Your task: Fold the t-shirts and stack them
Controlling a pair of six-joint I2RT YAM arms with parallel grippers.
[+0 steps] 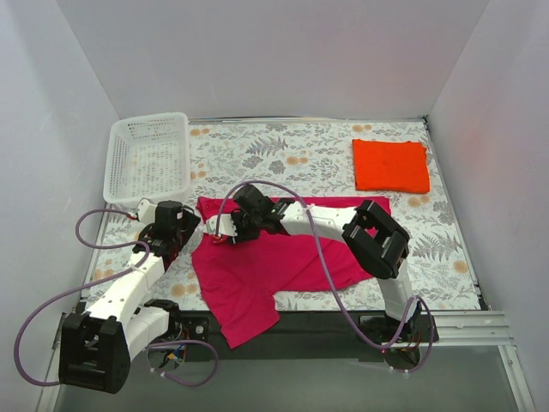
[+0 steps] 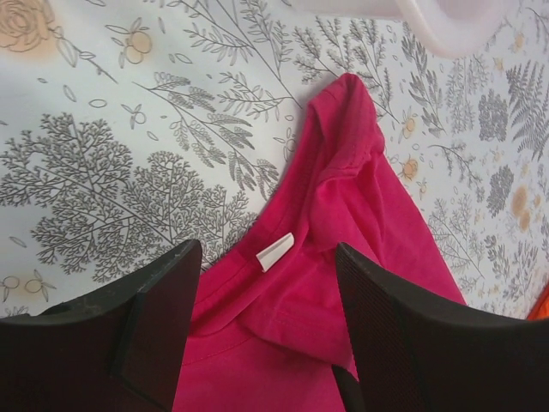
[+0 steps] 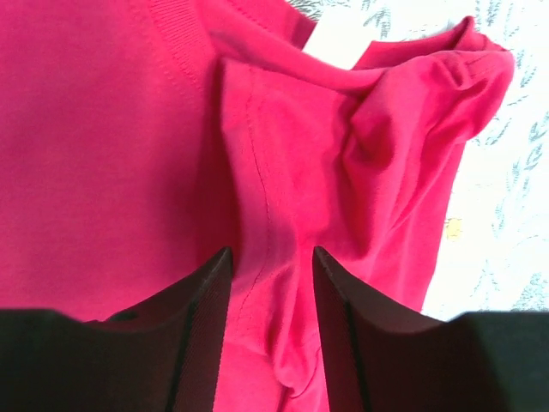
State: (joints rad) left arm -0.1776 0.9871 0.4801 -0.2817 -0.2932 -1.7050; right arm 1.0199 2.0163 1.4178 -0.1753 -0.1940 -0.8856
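Note:
The magenta-pink t-shirt (image 1: 283,257) lies spread in the middle of the table, and its lower part hangs over the near edge. The orange-red t-shirt (image 1: 391,166) lies folded at the back right. My left gripper (image 1: 186,226) is open and hovers over the pink shirt's collar (image 2: 283,300), close to its white tag (image 2: 275,251). My right gripper (image 1: 216,228) is over the same left end of the shirt. Its jaws stand partly open, astride a bunched ridge of pink cloth (image 3: 274,257). The cloth fills the gap between them.
A white perforated basket (image 1: 147,157) stands at the back left, and its rim shows in the left wrist view (image 2: 446,21). The table has a floral-print cover (image 1: 300,150). White walls enclose the table on three sides. The two arms nearly meet over the shirt's left end.

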